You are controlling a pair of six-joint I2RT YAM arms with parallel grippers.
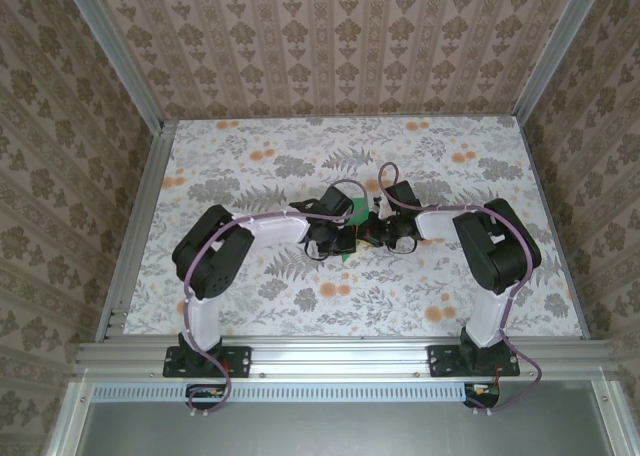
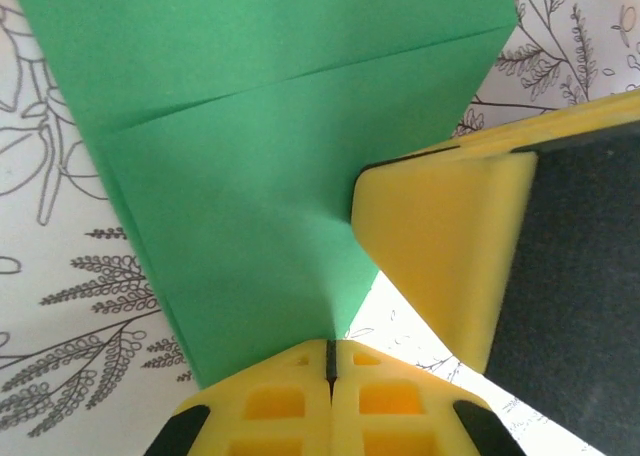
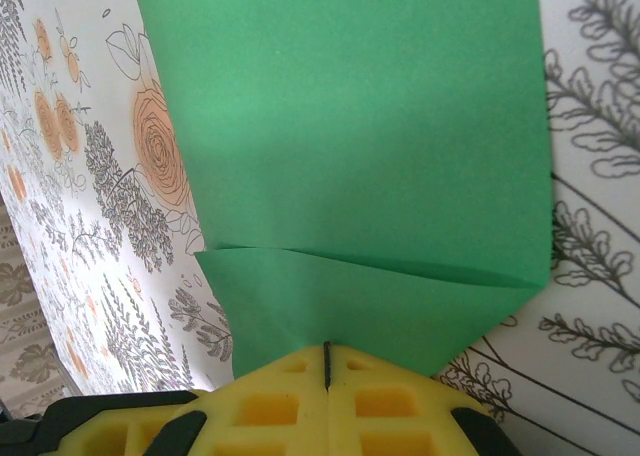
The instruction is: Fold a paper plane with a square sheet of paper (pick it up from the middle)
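You are holding the part-folded square sheet of paper (image 2: 250, 176) at the centre of the table (image 1: 450, 176), left gripper (image 2: 328, 356) pinching shut on it from nine o'clock and right gripper (image 3: 326, 354) from three o'clock, and you are risking a tear or a skewed crease if the arms pull apart.

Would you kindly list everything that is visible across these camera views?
green sheet of paper: one, bright green, creased, mid-table between the two arms.
table: one, grey-and-orange floral print, beneath everything.
walls: three, brown patterned, around the table.
frame rails: several, silver, along the table edges.
left arm: one, white and black, from the near-left base; yellow jaws shut on the sheet.
right arm: one, white and black, from the near-right base; yellow jaws shut on the sheet.
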